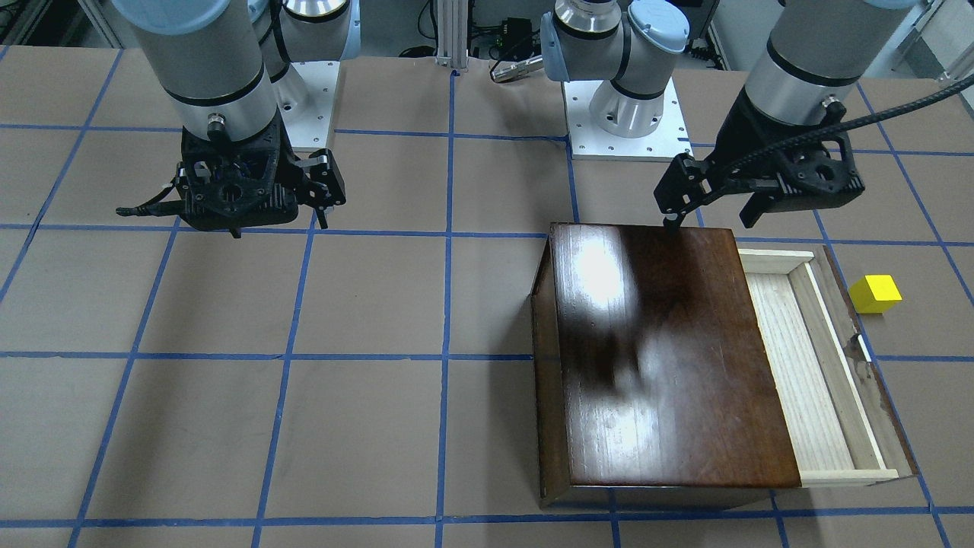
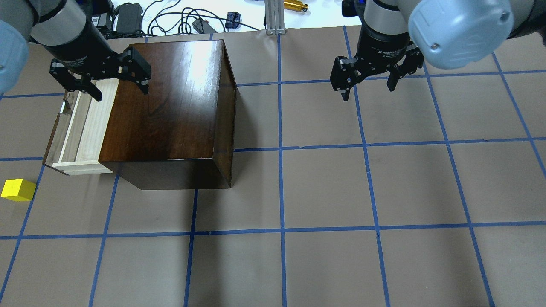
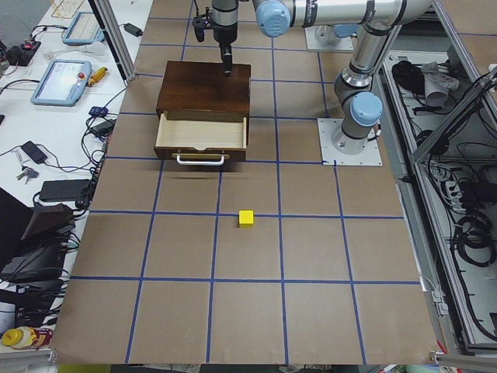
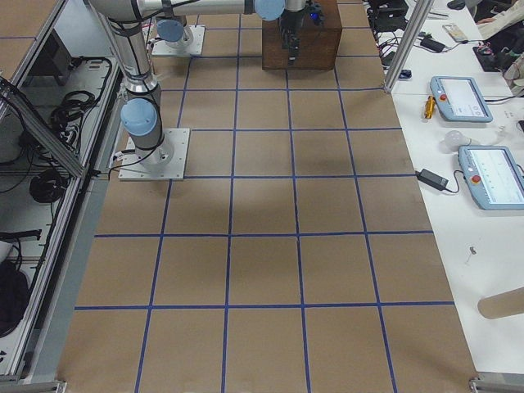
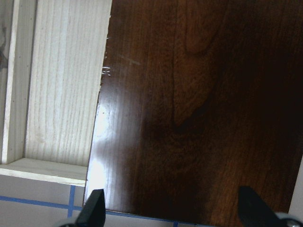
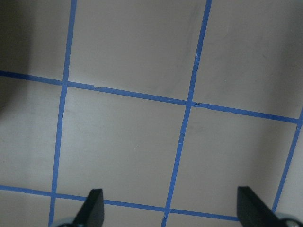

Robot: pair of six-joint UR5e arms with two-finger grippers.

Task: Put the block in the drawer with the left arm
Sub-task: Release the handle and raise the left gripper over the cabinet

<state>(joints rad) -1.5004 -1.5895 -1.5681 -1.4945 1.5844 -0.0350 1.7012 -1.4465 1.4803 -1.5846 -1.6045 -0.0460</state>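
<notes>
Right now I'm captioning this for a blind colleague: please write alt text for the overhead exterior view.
A yellow block lies on the table at the view's left edge, outside the open drawer of a dark wooden box. The left gripper hangs open above the far end of box and drawer; the right gripper hangs open above the table to the right.

Overhead and front cameras look steeply down on the worktop (image 2: 324, 187) from opposite sides, both showing the drawer (image 1: 791, 365), while wrist cameras look closely downward.
</notes>
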